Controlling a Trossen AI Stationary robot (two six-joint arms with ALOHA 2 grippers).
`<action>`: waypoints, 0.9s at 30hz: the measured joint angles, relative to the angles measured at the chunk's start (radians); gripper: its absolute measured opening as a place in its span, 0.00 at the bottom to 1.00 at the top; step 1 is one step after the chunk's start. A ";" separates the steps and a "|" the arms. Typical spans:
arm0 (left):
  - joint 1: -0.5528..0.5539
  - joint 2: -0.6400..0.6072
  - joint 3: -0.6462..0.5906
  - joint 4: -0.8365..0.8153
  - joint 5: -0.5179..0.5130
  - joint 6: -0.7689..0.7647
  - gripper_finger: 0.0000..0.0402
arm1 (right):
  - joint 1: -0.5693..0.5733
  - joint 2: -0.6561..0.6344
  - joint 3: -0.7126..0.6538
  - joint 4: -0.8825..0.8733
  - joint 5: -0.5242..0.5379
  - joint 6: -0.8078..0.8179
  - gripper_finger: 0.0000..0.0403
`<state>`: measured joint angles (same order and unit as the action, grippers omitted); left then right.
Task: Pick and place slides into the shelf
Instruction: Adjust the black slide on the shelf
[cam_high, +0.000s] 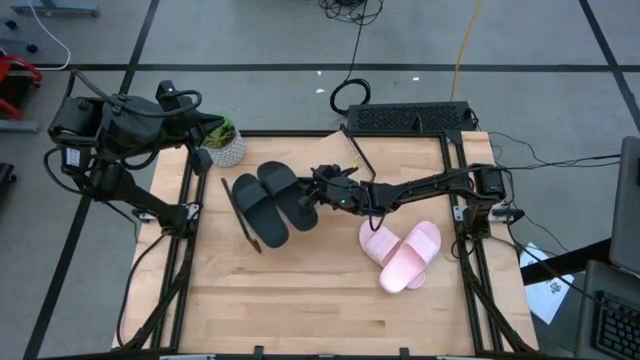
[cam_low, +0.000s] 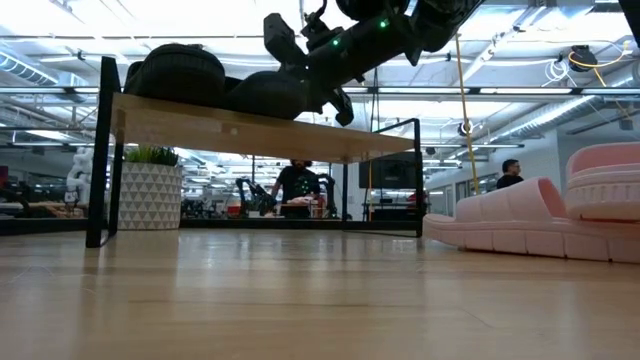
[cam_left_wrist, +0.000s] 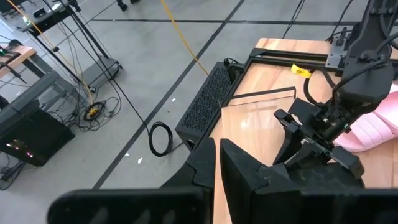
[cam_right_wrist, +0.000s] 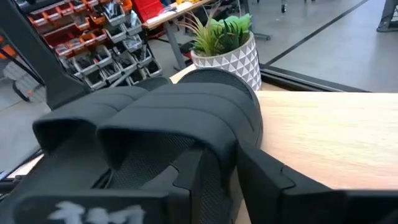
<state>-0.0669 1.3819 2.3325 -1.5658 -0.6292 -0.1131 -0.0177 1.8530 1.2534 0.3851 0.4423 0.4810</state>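
Two matte black slides (cam_high: 260, 207) (cam_high: 287, 190) lie side by side on top of the shelf (cam_high: 240, 225), a light wooden rack with dark edges standing on the table's left-centre. In the low view they sit on the shelf's top board (cam_low: 250, 130). My right gripper (cam_high: 316, 196) reaches in from the table's right and is shut on the right-hand black slide (cam_right_wrist: 186, 124). The pale pink pair (cam_high: 402, 253) (cam_low: 560, 220) lies on the tabletop to the right, one slide partly over the other. My left gripper (cam_high: 208, 128) (cam_left_wrist: 217, 158) waits shut, raised over the far left corner. My right gripper holds the right-hand black slide by its side rim (cam_right_wrist: 224, 165), behind the wide strap. One finger (cam_right_wrist: 186, 177) lies on the footbed and the other (cam_right_wrist: 267, 174) stands outside the rim. The fingers slant down from the table's right. The slide rests sole-down on the shelf's top board.
A potted plant in a white patterned pot (cam_high: 225, 147) (cam_right_wrist: 227, 50) stands at the far left, close behind the shelf. A black perforated box (cam_high: 410, 117) lies along the far edge. Bare tabletop (cam_high: 300, 300) spreads toward the near edge. People sit in the room beyond.
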 joint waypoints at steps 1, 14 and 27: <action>0.000 0.000 0.000 0.000 0.000 0.000 0.06 | 0.000 0.000 0.000 0.000 0.000 -0.003 0.22; 0.000 0.000 0.000 0.000 0.001 0.000 0.06 | -0.002 0.000 0.000 0.000 -0.002 -0.051 0.23; 0.000 0.000 0.000 0.000 0.002 0.001 0.06 | -0.005 -0.017 0.000 0.000 -0.028 -0.082 0.47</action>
<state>-0.0670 1.3819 2.3325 -1.5661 -0.6273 -0.1117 -0.0223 1.8359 1.2537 0.3855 0.4141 0.3988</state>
